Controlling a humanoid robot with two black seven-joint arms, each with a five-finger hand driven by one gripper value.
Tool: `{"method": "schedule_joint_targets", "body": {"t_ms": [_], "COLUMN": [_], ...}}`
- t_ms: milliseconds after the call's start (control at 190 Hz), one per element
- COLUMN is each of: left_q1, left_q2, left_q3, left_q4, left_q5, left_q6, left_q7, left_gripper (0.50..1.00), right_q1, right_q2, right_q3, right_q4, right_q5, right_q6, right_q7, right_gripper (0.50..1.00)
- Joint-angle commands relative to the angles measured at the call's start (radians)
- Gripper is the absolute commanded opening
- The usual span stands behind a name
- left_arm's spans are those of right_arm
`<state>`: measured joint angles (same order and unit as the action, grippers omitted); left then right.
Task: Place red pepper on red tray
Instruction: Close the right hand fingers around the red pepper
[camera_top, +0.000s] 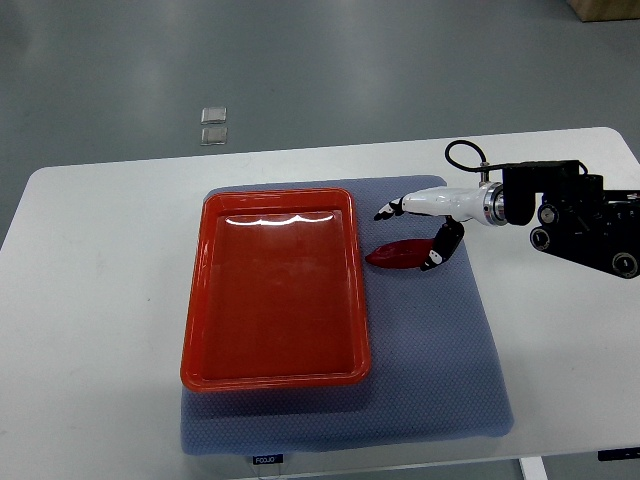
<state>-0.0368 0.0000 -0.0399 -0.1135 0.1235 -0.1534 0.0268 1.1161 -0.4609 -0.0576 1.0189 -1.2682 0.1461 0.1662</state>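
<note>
A red pepper (396, 256) lies on the blue mat (430, 350), just right of the red tray (275, 375). The tray sits on the mat's left half and holds nothing. My right hand (408, 238) reaches in from the right edge, white with black fingertips. Its fingers are spread: the long fingers (386, 212) point toward the tray above the pepper, and the thumb (440, 252) rests against the pepper's right end. The pepper is on the mat, not lifted. The left arm is out of view.
The mat lies on a white table (90, 330). The right arm's black wrist and cable (560, 215) hang over the table's right side. Two small clear squares (213, 125) lie on the floor beyond the table's far edge.
</note>
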Motion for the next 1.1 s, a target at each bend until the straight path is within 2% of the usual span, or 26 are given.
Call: {"method": "schedule_joint_targets", "body": {"t_ms": [0, 216, 317, 586, 707, 812, 876, 1097], "left_q1": [0.0, 0.0, 0.0, 0.0, 0.0, 0.0, 0.0, 0.0], "left_q2": [0.0, 0.0, 0.0, 0.0, 0.0, 0.0, 0.0, 0.0], "left_q3": [0.0, 0.0, 0.0, 0.0, 0.0, 0.0, 0.0, 0.0], "left_q4": [0.002, 0.002, 0.002, 0.002, 0.002, 0.002, 0.002, 0.002], "left_q5": [0.001, -0.001, 0.001, 0.001, 0.001, -0.001, 0.001, 0.001], "left_q6": [0.0, 0.0, 0.0, 0.0, 0.0, 0.0, 0.0, 0.0], "left_q7": [0.001, -0.001, 0.001, 0.001, -0.001, 0.001, -0.001, -0.001], "left_gripper": [1.0, 1.0, 1.0, 1.0, 1.0, 1.0, 1.0, 1.0], "right_q1": [-0.004, -0.021, -0.027, -0.036, -0.036, -0.035, -0.035, -0.033], "right_q2": [0.013, 0.015, 0.013, 0.013, 0.013, 0.013, 0.013, 0.01], "right_q3": [0.001, 0.001, 0.001, 0.001, 0.001, -0.001, -0.001, 0.001], "right_q4": [-0.002, -0.005, -0.01, -0.01, -0.01, -0.01, -0.01, -0.01], "right_q5": [-0.007, -0.022, -0.031, -0.036, -0.037, -0.037, -0.037, -0.036], "right_q6": [-0.006, -0.005, -0.005, -0.002, 0.0, 0.003, 0.006, 0.013], "right_q7": [0.003, 0.003, 0.004, 0.009, 0.009, 0.009, 0.009, 0.009], "right_gripper": [0.909, 0.899, 0.838, 0.793, 0.748, 0.689, 0.68, 0.594]}}
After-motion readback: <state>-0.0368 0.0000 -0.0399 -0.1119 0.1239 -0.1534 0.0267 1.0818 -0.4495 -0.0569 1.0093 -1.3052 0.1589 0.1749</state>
